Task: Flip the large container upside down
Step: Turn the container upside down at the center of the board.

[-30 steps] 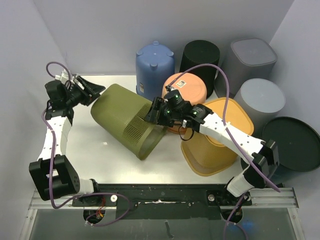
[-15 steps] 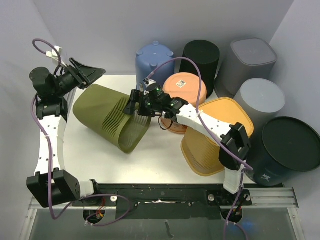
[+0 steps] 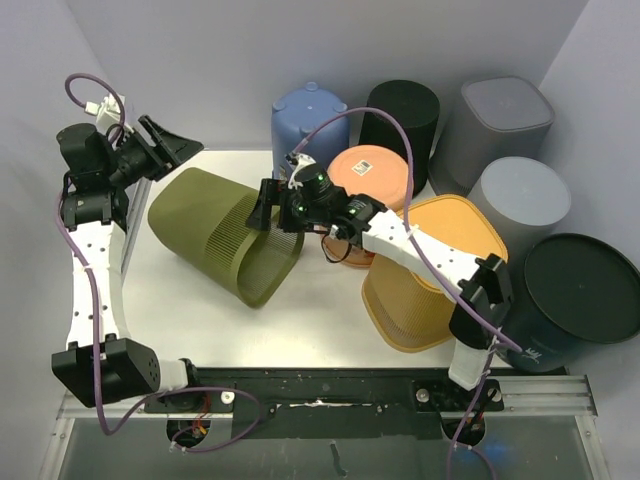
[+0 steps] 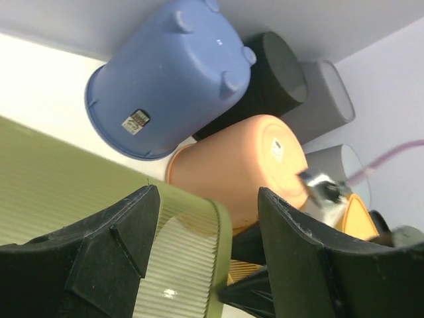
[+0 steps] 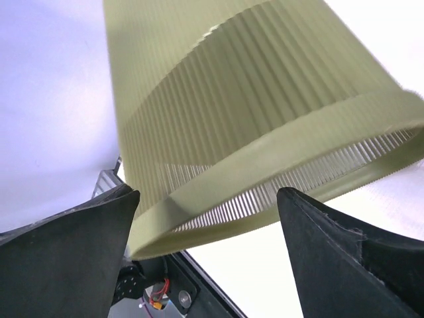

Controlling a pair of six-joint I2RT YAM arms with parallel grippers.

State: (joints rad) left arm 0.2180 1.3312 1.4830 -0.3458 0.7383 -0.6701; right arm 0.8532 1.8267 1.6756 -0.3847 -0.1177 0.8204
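Find the green bin (image 3: pixel 225 235) lying on its side on the white table (image 3: pixel 190 310), closed base toward the back left, open slatted rim toward the front right and near the orange pot (image 3: pixel 372 172). Count the flip as roughly half done, judging by that pose: tipped over, not yet standing on its rim. Note the left gripper (image 3: pixel 172 150) up by the base, fingers spread wide and clamping nothing, and the right gripper (image 3: pixel 270 210) at the upper edge of the rim, fingers likewise wide with the rim band ahead of them rather than pinched between them. For the step in hand, settle the right fingers across the thick rim band, not the thin slats below it, likely to flex or slip. Close firmly before lifting anything. Use the left fingers as a pusher under the base, raising that end in an arc while keeping the rim low as the pivot. Keep the rim from skating toward the yellow basket (image 3: pixel 440 270) or knocking the orange pot; hold it pinned against the table throughout. Move slowly past the balance point, then lower the rim flat onto bare table, clear of the blue tub (image 3: pixel 310 125) behind. Let go only once standing steady, base up.
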